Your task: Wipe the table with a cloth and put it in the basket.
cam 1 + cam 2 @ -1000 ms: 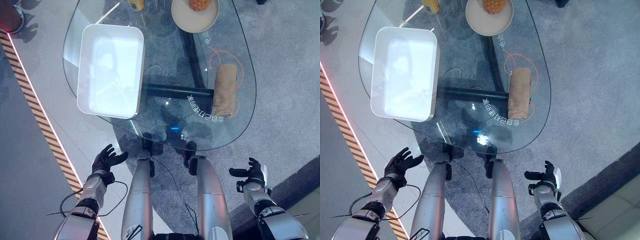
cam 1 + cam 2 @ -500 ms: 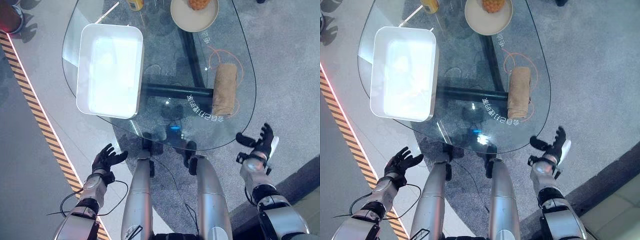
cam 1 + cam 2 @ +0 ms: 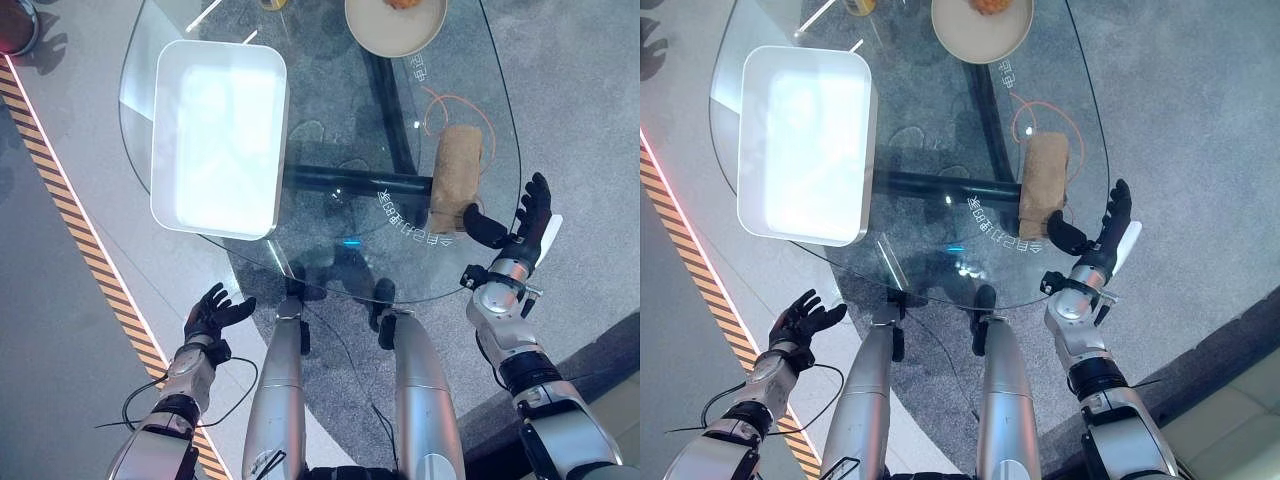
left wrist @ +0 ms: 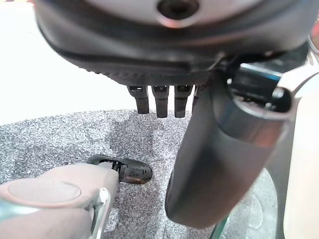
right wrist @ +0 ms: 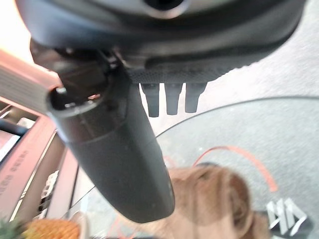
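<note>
Rolled brown cloth (image 3: 455, 176) on glass table (image 3: 330, 130), spread right hand (image 3: 512, 228) just beside it.

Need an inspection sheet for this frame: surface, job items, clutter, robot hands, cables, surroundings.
Surface: glass table, oval, floor visible through it.
Job items: brown cloth rolled near the table's right edge; white basket on the left side, nothing seen inside.
Clutter: plate with orange food at the far edge; orange cord looped by the cloth.
Robot hands: right robot hand open, raised at the table edge beside the cloth, not touching it; left robot hand open, low off the table.
Cables: black cables by the left forearm and between the legs, besides the orange cord.
Surroundings: grey carpet, striped floor tape.
</note>
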Tool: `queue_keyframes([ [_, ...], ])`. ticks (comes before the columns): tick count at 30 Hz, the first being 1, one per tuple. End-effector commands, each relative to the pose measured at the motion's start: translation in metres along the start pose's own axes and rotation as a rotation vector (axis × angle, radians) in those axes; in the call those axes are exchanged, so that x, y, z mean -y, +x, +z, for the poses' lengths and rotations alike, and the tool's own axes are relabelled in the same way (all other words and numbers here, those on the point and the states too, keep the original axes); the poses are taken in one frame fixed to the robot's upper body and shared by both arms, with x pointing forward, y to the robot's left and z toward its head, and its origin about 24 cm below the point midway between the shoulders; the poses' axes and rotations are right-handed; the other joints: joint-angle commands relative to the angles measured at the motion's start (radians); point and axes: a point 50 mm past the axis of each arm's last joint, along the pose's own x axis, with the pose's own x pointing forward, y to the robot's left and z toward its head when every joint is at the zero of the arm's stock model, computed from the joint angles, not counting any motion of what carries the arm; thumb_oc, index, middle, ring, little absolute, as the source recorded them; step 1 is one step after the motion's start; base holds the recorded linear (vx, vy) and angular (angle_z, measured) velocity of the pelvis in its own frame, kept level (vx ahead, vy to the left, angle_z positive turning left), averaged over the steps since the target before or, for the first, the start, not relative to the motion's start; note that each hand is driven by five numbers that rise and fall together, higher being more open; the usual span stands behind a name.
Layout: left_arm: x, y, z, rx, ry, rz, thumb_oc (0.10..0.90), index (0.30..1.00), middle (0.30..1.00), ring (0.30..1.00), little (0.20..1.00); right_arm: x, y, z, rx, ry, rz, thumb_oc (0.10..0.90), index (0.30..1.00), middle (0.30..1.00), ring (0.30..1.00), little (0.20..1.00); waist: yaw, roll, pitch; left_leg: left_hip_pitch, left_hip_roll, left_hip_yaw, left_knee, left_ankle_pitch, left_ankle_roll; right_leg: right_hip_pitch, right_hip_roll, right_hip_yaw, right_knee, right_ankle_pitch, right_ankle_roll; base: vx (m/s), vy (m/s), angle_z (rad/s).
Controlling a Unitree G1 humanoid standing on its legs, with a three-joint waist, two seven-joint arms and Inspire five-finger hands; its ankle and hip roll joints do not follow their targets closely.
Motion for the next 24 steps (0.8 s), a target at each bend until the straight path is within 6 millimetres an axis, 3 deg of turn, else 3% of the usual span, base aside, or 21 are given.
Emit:
queue_keyframes([
  [1, -0.016, -0.010, -0.017, -0.015, -0.025, 0.070, 0.800, 0.900, 0.900, 0.900, 0.900, 0.001, -0.003, 0.027, 0.150, 0.026, -0.008, 0.800, 0.900, 0.900, 0.900, 0.900, -0.024, 0.005, -0.020, 0.011, -0.053, 0.053, 0.114, -0.127, 0.054, 0.041, 0.034, 0.038, -0.170, 0.106, 0.033, 0.00, 0.000, 0.00],
  [24, 0.001, -0.009, -0.021, -0.030, -0.023, 0.036, 0.800, 0.900, 0.900, 0.900, 0.900, -0.026, -0.012, 0.013, 0.035, -0.058, 0.088, 0.800, 0.900, 0.900, 0.900, 0.900, -0.019, 0.024, -0.020, 0.051, -0.062, 0.079, 0.077, -0.117, 0.055, 0.066, 0.029, 0.030, -0.191, 0.105, 0.022, 0.00, 0.000, 0.00],
])
